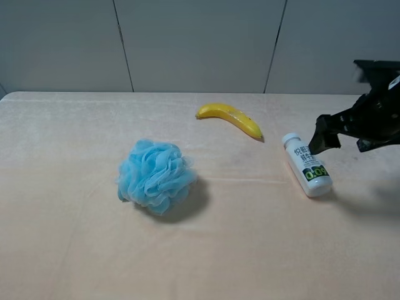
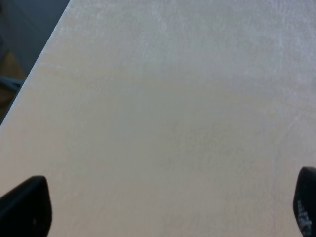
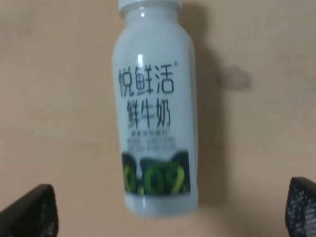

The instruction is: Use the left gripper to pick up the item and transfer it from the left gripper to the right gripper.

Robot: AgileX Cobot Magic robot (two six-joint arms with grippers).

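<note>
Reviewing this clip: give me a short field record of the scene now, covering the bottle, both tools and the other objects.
item: white bottle lying on its side on the table, right of centre, held by nothing
right tool: open, just above the bottle, jaws apart on either side in the wrist view
left tool: open, over bare table, out of the high view
other objects: blue mesh puff left of centre; banana behind, apart from the bottle
</note>
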